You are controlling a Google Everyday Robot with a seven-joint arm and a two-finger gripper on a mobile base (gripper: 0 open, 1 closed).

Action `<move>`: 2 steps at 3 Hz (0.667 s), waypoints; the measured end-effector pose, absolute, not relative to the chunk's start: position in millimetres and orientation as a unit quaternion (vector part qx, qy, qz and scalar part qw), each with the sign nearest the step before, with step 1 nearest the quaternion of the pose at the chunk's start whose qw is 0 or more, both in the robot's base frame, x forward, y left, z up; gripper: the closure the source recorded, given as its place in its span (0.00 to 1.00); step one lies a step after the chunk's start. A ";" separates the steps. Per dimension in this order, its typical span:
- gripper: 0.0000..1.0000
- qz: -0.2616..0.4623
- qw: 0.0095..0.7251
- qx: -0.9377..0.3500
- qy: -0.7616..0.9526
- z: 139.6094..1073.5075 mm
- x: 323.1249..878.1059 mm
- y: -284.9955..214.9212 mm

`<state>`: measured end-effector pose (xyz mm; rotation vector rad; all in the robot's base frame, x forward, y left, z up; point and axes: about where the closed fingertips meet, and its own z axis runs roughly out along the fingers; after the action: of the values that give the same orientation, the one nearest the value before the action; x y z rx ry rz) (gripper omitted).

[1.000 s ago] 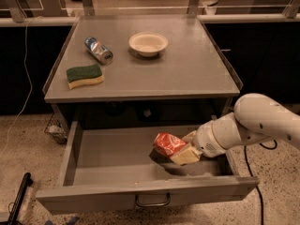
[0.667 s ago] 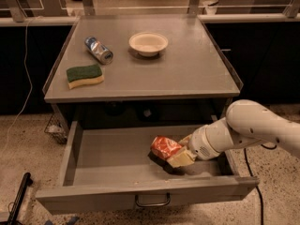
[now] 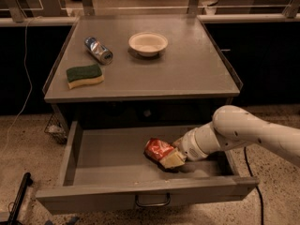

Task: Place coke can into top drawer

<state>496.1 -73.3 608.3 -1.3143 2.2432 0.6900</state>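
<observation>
We see grey metal counter (image 3: 187, 74), raised lips l. & r. On it: blue-silver can (image 3: 99, 50) lying on side, back-left; white bowl (image 3: 148, 43) upright, back-ctr, near can, not touching; green/yellow sponge (image 3: 84, 75) front-left, green side up. Gripper (image 3: 171, 157) below counter, inside open top drawer (image 3: 108, 156), fingers clamped on coke can (image 3: 157, 148).

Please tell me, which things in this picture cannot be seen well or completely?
All in the camera view:
1. The coke can lies in the top drawer. The gripper covers its right end, so whether it touches the drawer floor is unclear.
2. The back of the top drawer is lost in shadow under the table.
3. The robot arm is cut off by the right edge.
4. The print on the blue-and-silver can is too small to read.
</observation>
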 end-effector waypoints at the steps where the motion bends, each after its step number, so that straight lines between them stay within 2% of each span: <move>1: 0.74 0.250 0.224 -0.476 0.813 608.2 496.3 -72.9; 2: 0.51 0.250 0.224 -0.476 0.813 608.2 496.3 -72.9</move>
<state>496.3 -72.9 608.2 -1.3141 2.2428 0.6898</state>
